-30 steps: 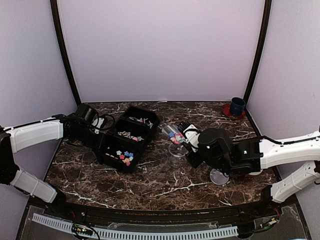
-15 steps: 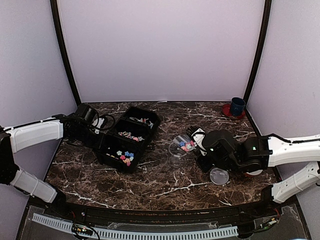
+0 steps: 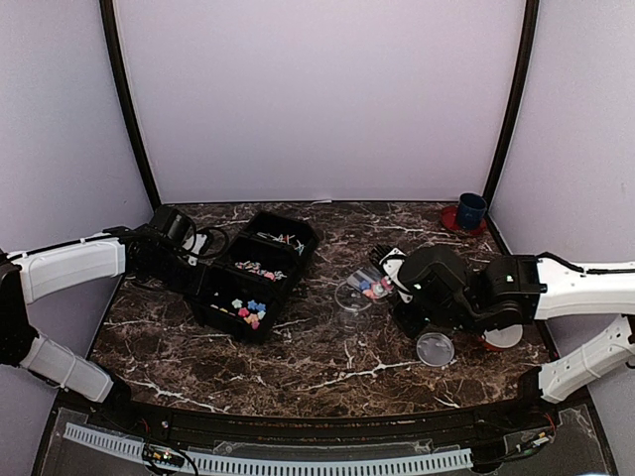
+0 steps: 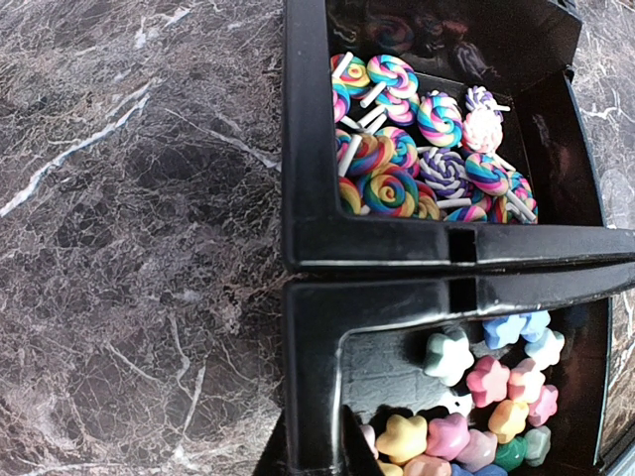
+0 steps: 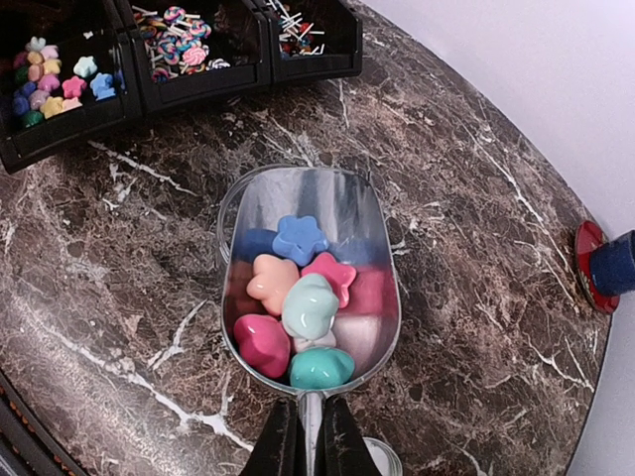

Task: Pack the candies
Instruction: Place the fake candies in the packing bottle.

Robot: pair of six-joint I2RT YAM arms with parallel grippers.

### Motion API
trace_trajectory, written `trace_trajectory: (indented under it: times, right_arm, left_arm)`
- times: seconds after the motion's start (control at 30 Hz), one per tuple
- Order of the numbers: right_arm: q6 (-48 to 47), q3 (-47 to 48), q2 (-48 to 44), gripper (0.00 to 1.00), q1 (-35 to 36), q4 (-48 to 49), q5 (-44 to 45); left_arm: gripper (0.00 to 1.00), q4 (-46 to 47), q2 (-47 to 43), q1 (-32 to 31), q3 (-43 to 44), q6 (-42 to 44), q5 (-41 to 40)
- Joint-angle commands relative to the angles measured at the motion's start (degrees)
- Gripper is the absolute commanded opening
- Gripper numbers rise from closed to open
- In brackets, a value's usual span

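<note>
My right gripper (image 5: 310, 428) (image 3: 397, 285) is shut on the handle of a clear plastic scoop (image 5: 319, 196) (image 3: 373, 286). The scoop is held level and carries several pastel star candies (image 5: 310, 302). Its mouth hangs over a small clear jar (image 3: 350, 298), whose rim (image 5: 226, 211) shows beside the bowl. My left gripper (image 4: 317, 441) (image 3: 194, 260) is shut on the left wall of the black three-compartment tray (image 4: 377, 243) (image 3: 294, 283). The tray holds star candies (image 4: 496, 397) (image 3: 248, 309), swirl lollipops (image 4: 417, 149) (image 3: 256, 268) and small stick pieces (image 3: 283, 238).
A clear round lid (image 3: 435, 349) lies on the marble in front of my right arm. A blue cup on a red saucer (image 3: 470, 210) (image 5: 610, 266) stands at the back right corner. Purple walls close in the table on three sides.
My right gripper has carried the loaded scoop to the right, away from the tray, and levelled it above the jar. The left arm and tray have not moved.
</note>
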Motion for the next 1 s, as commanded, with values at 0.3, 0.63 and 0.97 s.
trace_trajectory:
  times: [0.3, 0.63, 0.97]
  right_arm:
    - [2.2, 7.2, 4.8, 0.0, -0.1, -8.8, -1.6]
    - [2.3, 10.2, 9.3, 0.0, -0.1, -14.1, -1.2]
    - [2.1, 13.0, 10.5, 0.0, -0.2, -16.0, -0.8]
  left_arm:
    - [0.0, 8.5, -3.4, -0.1, 2.8, -1.1, 3.6]
    - [0.0, 8.0, -3.0, -0.1, 3.1, -1.0, 3.5]
    - [0.0, 8.0, -2.8, -0.1, 3.1, -1.0, 3.9]
